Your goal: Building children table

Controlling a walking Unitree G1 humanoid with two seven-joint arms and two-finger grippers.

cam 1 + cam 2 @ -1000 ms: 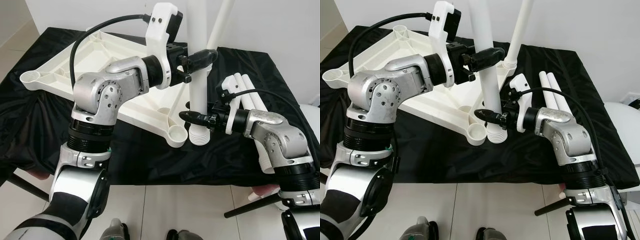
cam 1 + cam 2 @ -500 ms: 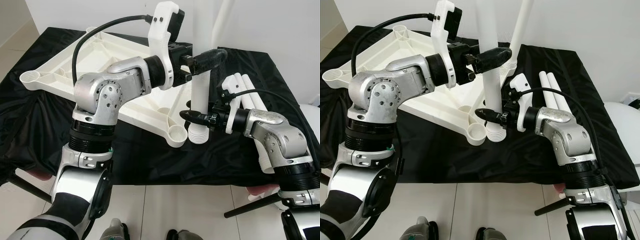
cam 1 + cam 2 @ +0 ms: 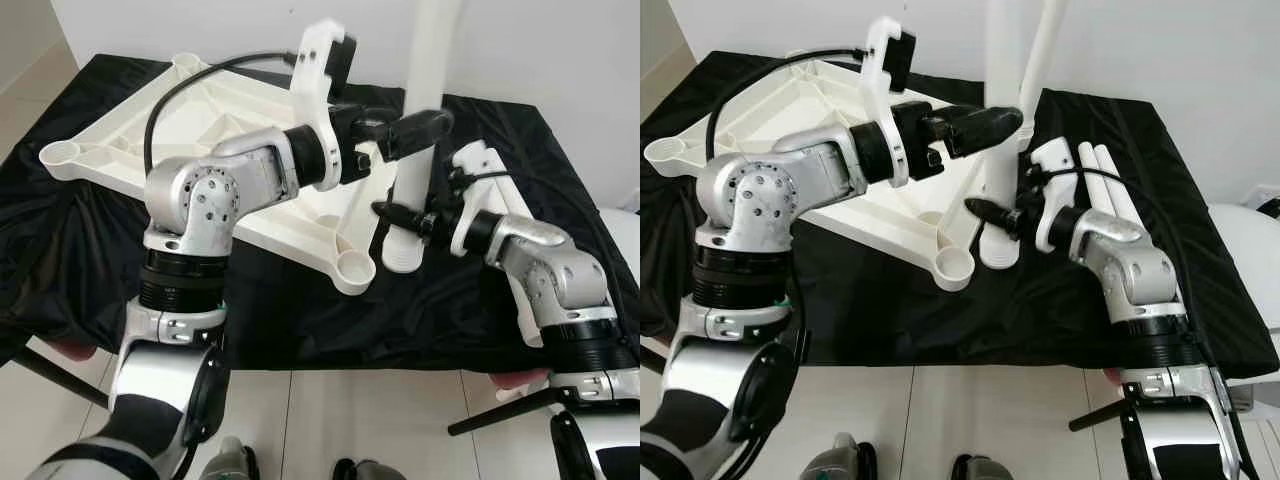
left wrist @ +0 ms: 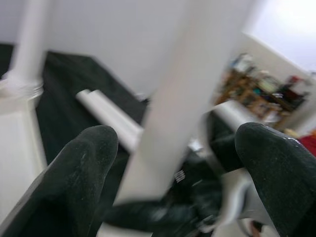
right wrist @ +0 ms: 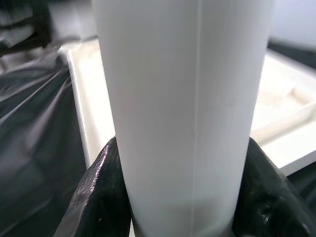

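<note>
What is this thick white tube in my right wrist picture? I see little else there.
Observer: A table leg, held upright above the black cloth, with the right gripper around it low down, beside a corner socket of the upturned tabletop.
Operator: Is anything else holding it?
Observer: Higher up, the left gripper has its fingers open, with the leg beyond their tips.
Operator: Are there more legs?
Observer: Spare legs lie on the cloth behind the right arm.
</note>
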